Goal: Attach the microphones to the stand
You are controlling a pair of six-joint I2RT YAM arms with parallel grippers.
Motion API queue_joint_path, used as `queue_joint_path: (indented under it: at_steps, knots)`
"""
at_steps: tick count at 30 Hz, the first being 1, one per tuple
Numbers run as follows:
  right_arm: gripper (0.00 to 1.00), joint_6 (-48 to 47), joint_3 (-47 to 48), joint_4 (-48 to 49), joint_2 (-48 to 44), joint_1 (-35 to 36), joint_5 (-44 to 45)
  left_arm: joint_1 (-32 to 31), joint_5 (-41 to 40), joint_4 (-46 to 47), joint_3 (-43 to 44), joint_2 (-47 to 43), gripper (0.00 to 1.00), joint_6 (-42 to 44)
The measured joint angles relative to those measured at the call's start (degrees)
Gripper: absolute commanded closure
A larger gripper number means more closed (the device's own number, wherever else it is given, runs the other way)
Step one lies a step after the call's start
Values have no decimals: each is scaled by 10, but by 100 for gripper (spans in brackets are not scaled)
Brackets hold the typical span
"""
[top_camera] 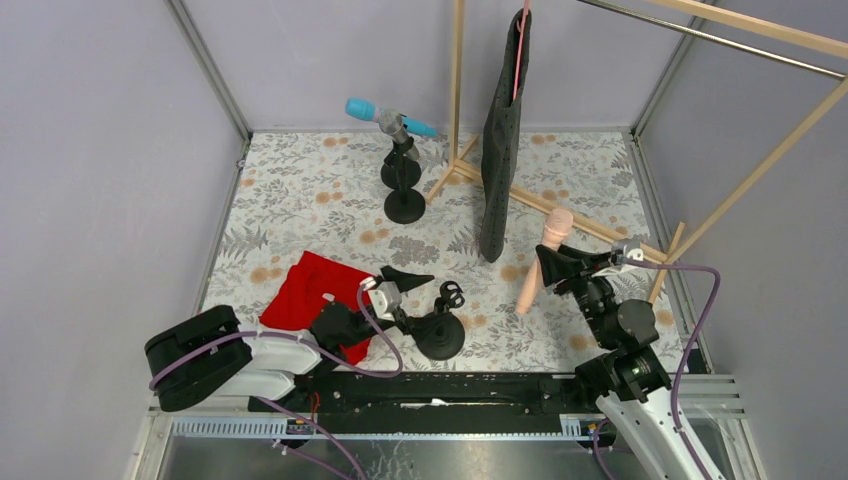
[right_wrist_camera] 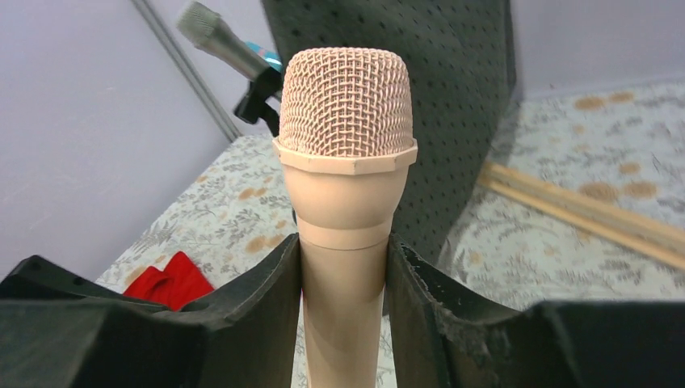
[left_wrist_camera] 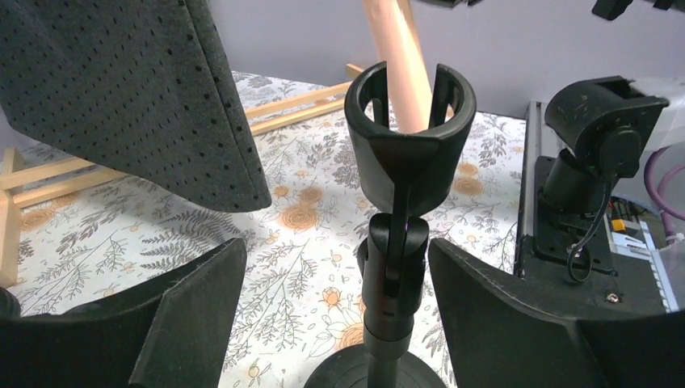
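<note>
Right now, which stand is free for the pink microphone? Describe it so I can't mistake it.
On the floral table cover, look at the near edge, beside the red cloth. The short black stand with a round base sits there, just ahead of the open left gripper. Its clip is empty, unlike the far stands by the blue microphone.

Three microphones are in view: one cyan-blue microphone (top_camera: pixel 362 108), one silver-grey microphone (right_wrist_camera: pixel 212 34) and one peach-pink microphone (right_wrist_camera: pixel 346 162). There are three black stands: a first rear stand (top_camera: pixel 400 175), a second rear stand (top_camera: pixel 405 208) and a near stand (top_camera: pixel 440 335). There is one red cloth (top_camera: pixel 305 290), one dark perforated garment (top_camera: pixel 500 150) and one wooden rack (top_camera: pixel 456 90). There are two robot arms, a left arm (top_camera: pixel 240 360) and a right arm (top_camera: pixel 630 340).
</note>
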Motion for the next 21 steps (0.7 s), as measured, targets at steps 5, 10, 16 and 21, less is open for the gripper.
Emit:
queue_joint_path:
  at_steps: [5,10,16,21]
  knots:
    - [100,-40,-3,55,-7,0,-65,0,5,-10,4,10,23,6]
    - [100,-94,0,83,14,0,-161,0,7,-9,7,28,29,4]
    - [100,-151,25,87,59,0,-285,0,16,-8,19,35,35,0]
    - [100,-179,65,107,107,0,-393,0,22,-2,21,40,37,-5]
